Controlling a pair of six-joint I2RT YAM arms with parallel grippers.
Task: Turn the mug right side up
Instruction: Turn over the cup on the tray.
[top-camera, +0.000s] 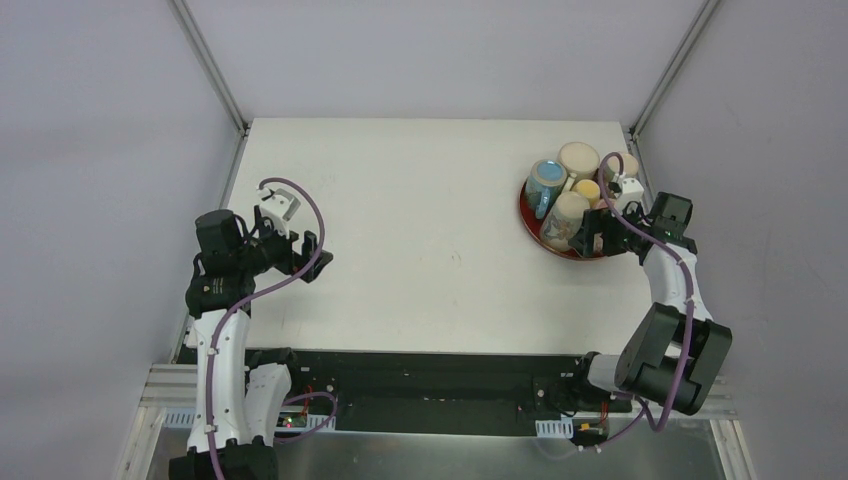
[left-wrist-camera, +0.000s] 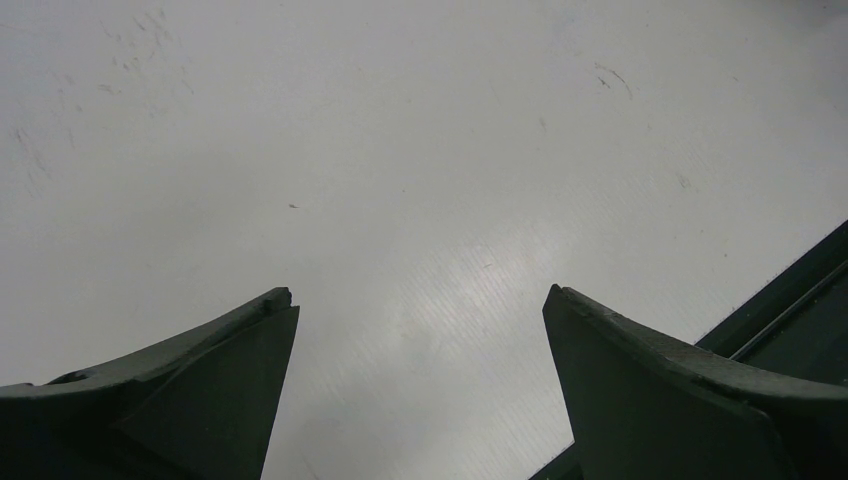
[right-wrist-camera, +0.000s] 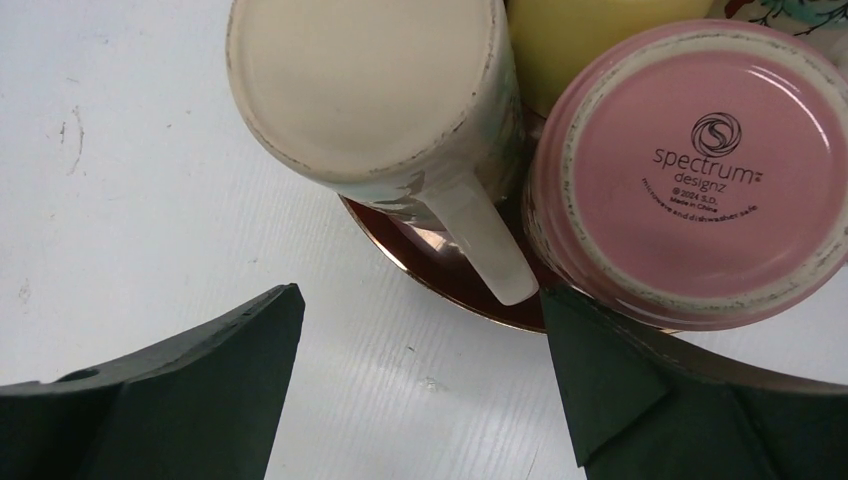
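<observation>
Several mugs stand crowded on a red plate (top-camera: 530, 226) at the table's right edge. In the right wrist view a cream mug (right-wrist-camera: 375, 80) is upside down, flat base up, with its handle (right-wrist-camera: 482, 245) pointing toward my jaws. Beside it a pink mug (right-wrist-camera: 700, 160) is also upside down, its printed base facing up. My right gripper (right-wrist-camera: 420, 320) is open just short of the plate's near rim. Its right finger (right-wrist-camera: 600, 380) sits under the pink mug's edge, and nothing lies between the fingers. My left gripper (top-camera: 318, 255) is open over bare table (left-wrist-camera: 420, 150) at the far left.
On the same plate are a yellow mug (top-camera: 587, 190), a blue-topped mug (top-camera: 546, 180) and another cream one (top-camera: 578, 158). Grey walls and metal posts border the white table (top-camera: 420, 220). A dark rail (top-camera: 420, 365) runs along its near edge.
</observation>
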